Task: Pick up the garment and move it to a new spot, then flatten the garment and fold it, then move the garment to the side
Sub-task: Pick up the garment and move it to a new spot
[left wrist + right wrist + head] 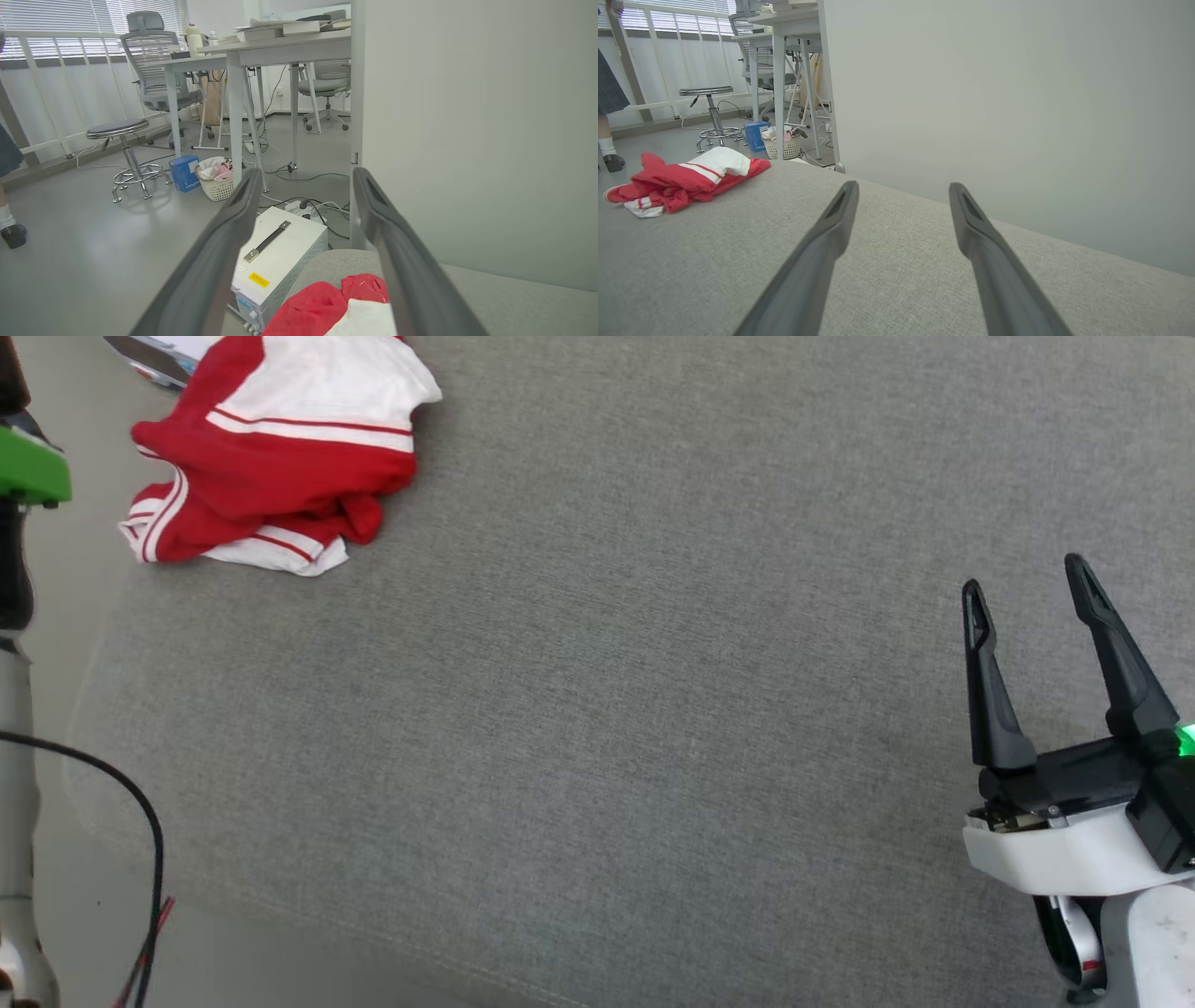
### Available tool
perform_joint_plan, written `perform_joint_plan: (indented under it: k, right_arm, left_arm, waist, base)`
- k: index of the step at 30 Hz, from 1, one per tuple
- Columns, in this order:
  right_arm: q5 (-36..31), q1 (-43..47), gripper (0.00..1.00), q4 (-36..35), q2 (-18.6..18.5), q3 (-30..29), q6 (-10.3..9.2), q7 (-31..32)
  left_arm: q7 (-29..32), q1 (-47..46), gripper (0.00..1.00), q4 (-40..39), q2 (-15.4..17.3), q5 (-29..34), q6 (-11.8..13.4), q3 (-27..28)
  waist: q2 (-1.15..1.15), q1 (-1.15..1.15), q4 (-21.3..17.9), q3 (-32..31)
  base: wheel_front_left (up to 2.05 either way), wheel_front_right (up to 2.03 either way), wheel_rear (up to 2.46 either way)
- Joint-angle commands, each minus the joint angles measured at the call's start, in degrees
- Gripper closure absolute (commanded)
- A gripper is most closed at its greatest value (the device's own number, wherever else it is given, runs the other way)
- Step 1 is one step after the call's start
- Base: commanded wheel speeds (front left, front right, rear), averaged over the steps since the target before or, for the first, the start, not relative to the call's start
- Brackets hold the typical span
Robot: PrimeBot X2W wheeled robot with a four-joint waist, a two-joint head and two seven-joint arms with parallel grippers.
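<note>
Crumpled in heap at far left corner of grey surface (653, 709): red-and-white shirt (280, 476). Likely light, soft, floppy; best pinched at raised fold or striped hem. Left tool (306, 171) spread wide, empty, near shirt. Right tool (1024, 574) wide, empty, well apart.

Yellow label (258, 280) on white box (299, 240) is unreadable.

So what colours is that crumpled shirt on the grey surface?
The shirt is red and white with striped trim, clearest in the head view.
</note>
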Motion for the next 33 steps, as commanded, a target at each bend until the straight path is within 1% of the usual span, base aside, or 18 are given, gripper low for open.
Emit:
perform_joint_plan:
  k: [1,4,5,7,9,10,13,16,19,21,25,29,33]
  right_arm:
    - [-0.3,-1.1,0.0,-0.7,-0.5,0.1,-0.05,-0.3]
    - [-0.5,-2.1,0.0,-2.0,-1.2,0.1,-0.05,-0.3]
    - [-0.6,-2.3,0.0,-2.4,-1.4,0.1,-0.05,-0.3]
    - [-0.7,-2.7,0.0,-3.1,-1.7,0.2,-0.05,-0.3]
    - [-0.8,-3.0,0.0,-3.7,-1.8,0.0,-0.05,-0.3]
    - [-0.9,-3.0,0.0,-4.0,-1.9,-0.1,-0.05,-0.3]
    - [-1.1,-3.1,0.0,-4.8,-2.1,-0.6,-0.05,-0.3]
    - [-1.2,-2.8,0.0,-5.4,-2.5,-1.3,-0.05,-0.3]
    - [-1.3,-2.9,0.0,-6.1,-3.0,-2.1,-0.05,-0.3]
    - [-1.3,-3.0,0.0,-6.4,-3.3,-2.7,-0.05,-0.3]
    - [-1.2,-3.4,0.0,-6.9,-3.6,-3.0,-0.05,-0.3]
    - [-1.1,-3.8,0.0,-7.1,-3.8,-3.0,-0.05,-0.3]
    - [-0.8,-4.1,0.0,-6.9,-3.8,-3.1,-0.05,-0.3]
  left_arm:
    - [0.9,-2.1,0.0,1.0,1.0,-1.7,-0.2,-1.6]
    - [7.2,-6.6,0.0,4.1,4.3,-7.8,-0.2,-7.5]
    - [8.9,-7.7,0.0,4.6,5.3,-8.9,-0.2,-9.0]
    - [14.2,-9.5,0.0,5.3,7.3,-11.9,-0.2,-12.6]
    - [19.3,-11.0,0.0,6.0,9.0,-14.9,-0.2,-14.8]
    - [23.3,-11.7,0.0,6.6,9.7,-17.0,-0.2,-15.9]
    - [31.8,-13.2,0.0,6.8,11.9,-21.7,-0.2,-17.7]
    - [40.7,-13.6,0.0,7.2,12.8,-26.2,-0.2,-18.7]
    - [47.3,-13.6,0.0,6.8,13.2,-29.3,-0.2,-19.0]
    - [50.8,-13.2,0.0,6.2,12.9,-30.4,0.4,-19.6]
    - [54.9,-11.9,0.0,4.2,11.8,-30.7,3.0,-21.1]
    - [56.2,-9.9,0.0,3.4,10.7,-30.0,5.1,-22.8]
    - [56.9,-9.1,0.0,5.4,9.8,-29.1,5.5,-24.4]
  waist:
    - [0.0,-0.01,-2.7,4.8]
    - [0.0,-0.01,-3.3,6.7]
    - [0.0,-0.01,-3.4,7.2]
    - [0.0,-0.01,-3.9,8.1]
    - [0.0,-0.01,-4.3,9.1]
    - [0.0,-0.01,-4.6,9.5]
    - [0.0,-0.01,-5.3,10.9]
    - [0.0,-0.01,-5.6,12.2]
    - [0.0,-0.01,-5.7,13.8]
    - [0.0,-0.01,-5.6,14.7]
    - [0.0,-0.01,-5.6,16.3]
    - [0.0,-0.01,-5.9,17.5]
    - [0.0,-0.01,-6.2,18.0]
  base:
    - [0.0,0.0,0.0]
    - [0.0,0.0,0.0]
    - [0.0,0.0,0.0]
    - [0.0,0.0,0.0]
    - [0.0,0.0,0.0]
    - [0.0,0.0,0.0]
    - [0.0,0.0,0.0]
    - [0.0,0.0,0.0]
    - [0.0,0.0,0.0]
    - [0.0,0.0,0.0]
    - [0.0,0.0,0.0]
    - [0.0,0.0,0.0]
    - [0.0,0.0,0.0]
